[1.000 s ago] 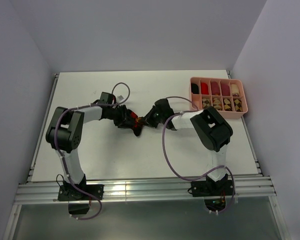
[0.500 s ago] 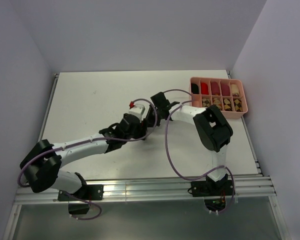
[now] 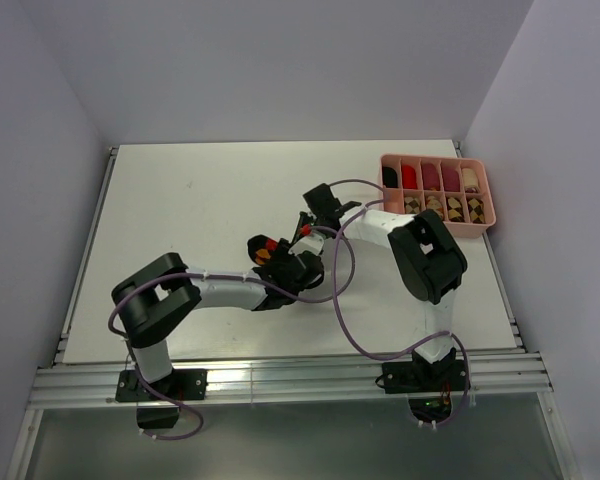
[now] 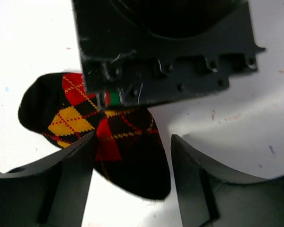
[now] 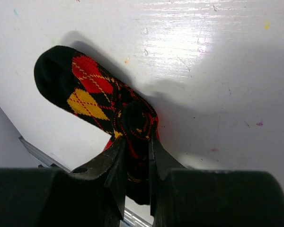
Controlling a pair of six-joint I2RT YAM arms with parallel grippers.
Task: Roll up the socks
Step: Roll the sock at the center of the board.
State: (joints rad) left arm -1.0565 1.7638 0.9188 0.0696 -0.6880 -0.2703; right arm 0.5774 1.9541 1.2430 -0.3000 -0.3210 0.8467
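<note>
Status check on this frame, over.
Left gripper open over sock. Right gripper pinching the rolled end; toe end unrolled. Tray off to the side.

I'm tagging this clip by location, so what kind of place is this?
Probably a robotics lab cell: white table boxed by plain walls, two bolted arms handling an argyle sock, pink tray of sorted socks.

The right gripper (image 5: 135, 142) pinches the black-red-orange sock (image 5: 87, 92) at its rolled end. The flat toe lies ahead-left of the claw.
</note>
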